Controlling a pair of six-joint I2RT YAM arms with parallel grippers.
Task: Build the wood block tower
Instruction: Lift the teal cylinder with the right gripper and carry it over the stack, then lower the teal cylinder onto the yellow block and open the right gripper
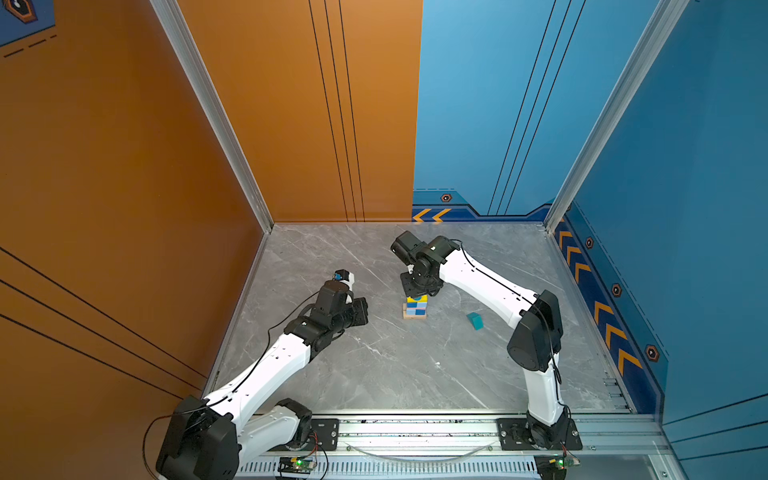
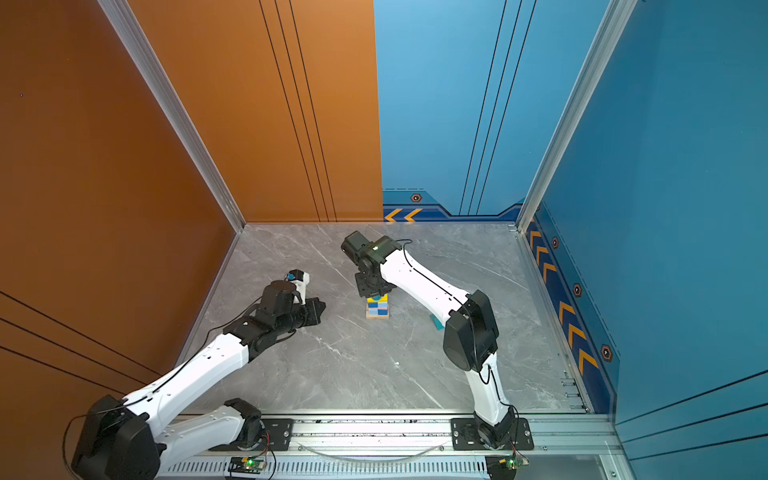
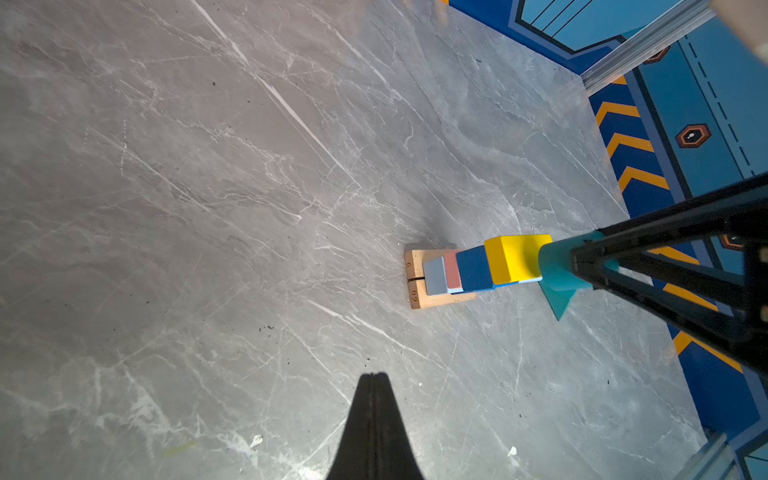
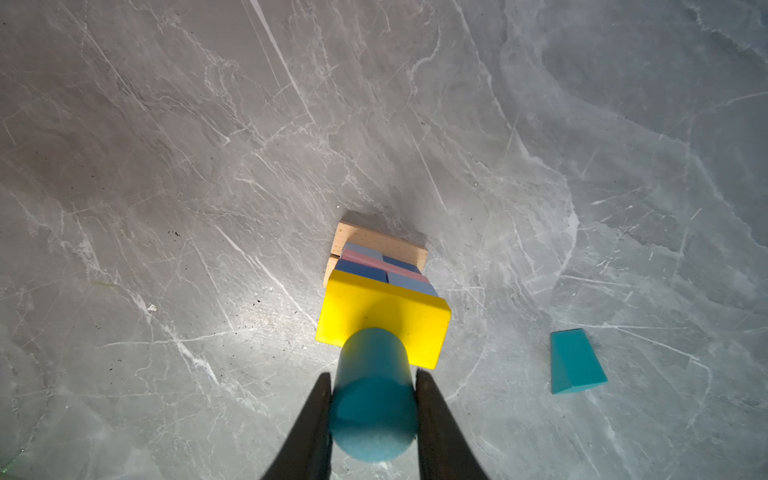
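Tan planks (image 3: 417, 300) under tower (image 3: 473, 268): end stamps "9", "60".

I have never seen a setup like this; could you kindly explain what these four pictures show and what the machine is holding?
These are two robot arms bolted at the edge of a grey marble table, each ending in a two-fingered gripper. Two pictures look down from overhead; the other two come from cameras on the arms' wrists. The right gripper grips a teal cylinder, apparently resting on the yellow block that tops the tower of blue and pink blocks on tan planks. A teal prism lies loose on the table nearby. The left gripper is shut, empty, off to the side.
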